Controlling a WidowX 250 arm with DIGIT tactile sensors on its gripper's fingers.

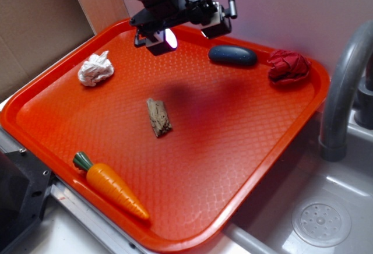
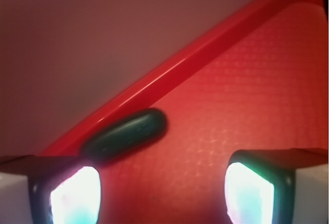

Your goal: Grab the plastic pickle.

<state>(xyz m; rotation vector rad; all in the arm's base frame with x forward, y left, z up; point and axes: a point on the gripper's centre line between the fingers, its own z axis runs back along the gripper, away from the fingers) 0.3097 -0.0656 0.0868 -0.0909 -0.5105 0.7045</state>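
The plastic pickle [image 1: 233, 55] [image 2: 127, 134] lay flat on the orange tray [image 1: 245, 149] [image 2: 247, 106], close along the tray's far rim, untouched and apart from the jaws. In the wrist view it sat ahead of the jaws and toward the left-hand finger, its near end just above that finger's glowing pad, with the raised rim running right behind it. The gripper [image 1: 166, 37] [image 2: 162, 193] hung above the tray's far part with its jaws spread wide and nothing between them; the two lit fingertips [image 2: 77, 196] stood well apart at the bottom of the wrist view, bare tray floor showing in the gap. In the exterior view the pickle lay just to the right of the jaws, and beyond it, farther the same way, the red cloth wad [image 1: 288, 66] sat near the tray's corner. On the opposite side of the jaws a crumpled white wad [image 1: 95, 69] rested on the tray. Nearer the camera than the jaws, around the tray's middle, lay a wood chip [image 1: 158, 117], and farther still, at the near rim, an orange toy carrot [image 1: 111, 185] with a green top. Off the tray to the right stood a grey faucet [image 1: 344, 91] over a sink [image 1: 320, 222].
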